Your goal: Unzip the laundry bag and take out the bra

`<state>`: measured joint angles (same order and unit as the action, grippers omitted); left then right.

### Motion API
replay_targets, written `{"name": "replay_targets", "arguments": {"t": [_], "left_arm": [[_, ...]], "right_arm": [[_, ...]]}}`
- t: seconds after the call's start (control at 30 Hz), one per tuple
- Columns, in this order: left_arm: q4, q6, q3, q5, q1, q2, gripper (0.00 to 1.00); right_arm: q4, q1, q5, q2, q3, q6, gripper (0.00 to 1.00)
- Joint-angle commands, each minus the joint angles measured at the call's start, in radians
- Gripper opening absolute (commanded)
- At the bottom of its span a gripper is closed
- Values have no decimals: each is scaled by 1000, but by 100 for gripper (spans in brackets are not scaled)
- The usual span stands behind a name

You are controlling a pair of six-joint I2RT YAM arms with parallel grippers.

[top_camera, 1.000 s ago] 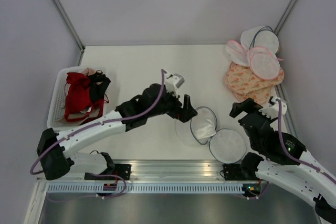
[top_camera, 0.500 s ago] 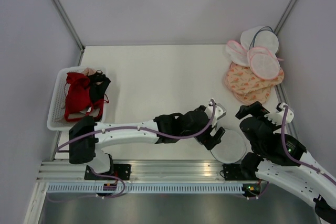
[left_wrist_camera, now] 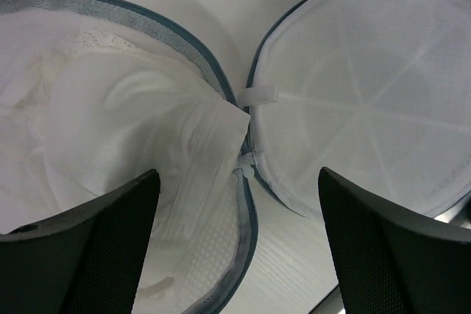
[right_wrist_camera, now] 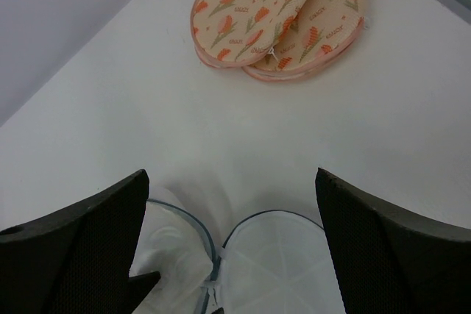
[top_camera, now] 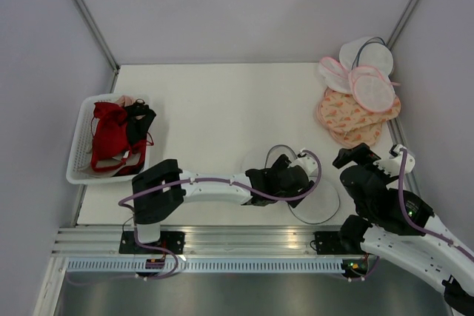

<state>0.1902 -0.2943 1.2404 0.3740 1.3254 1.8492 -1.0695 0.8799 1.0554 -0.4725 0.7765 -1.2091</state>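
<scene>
left hand [left_wrist_camera: 237,180] spread over unzipped laundry bag [left_wrist_camera: 353,93], bra [left_wrist_camera: 110,130] inside rim

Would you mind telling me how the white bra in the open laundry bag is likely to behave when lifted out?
The bra lies creased and folded, so it will probably drape limply. Its thin lace looks light, and might snag on the rim of the laundry bag.

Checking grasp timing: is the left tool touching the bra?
Cannot tell. The left wrist view has the left tool over the bra in the laundry bag, contact unclear; from above, its arm hides it.
</scene>
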Motion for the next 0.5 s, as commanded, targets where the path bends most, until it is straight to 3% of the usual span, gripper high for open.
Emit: {"name": "replay_targets", "arguments": {"t": [0.0, 0.07, 0.27, 0.47], "left_arm": [[-37, 23, 48, 151, 1, 27, 90], [-49, 23, 47, 169, 1, 41, 86], [-60, 21, 41, 235, -9, 79, 42], [-63, 0, 27, 308, -15, 97, 29]], "right_arm": [[28, 2, 18, 14, -5, 33, 98], [36, 1, 15, 20, -6, 46, 98], [51, 2, 6, 37, -11, 71, 98], [63, 2, -6, 52, -16, 88, 98]]}}
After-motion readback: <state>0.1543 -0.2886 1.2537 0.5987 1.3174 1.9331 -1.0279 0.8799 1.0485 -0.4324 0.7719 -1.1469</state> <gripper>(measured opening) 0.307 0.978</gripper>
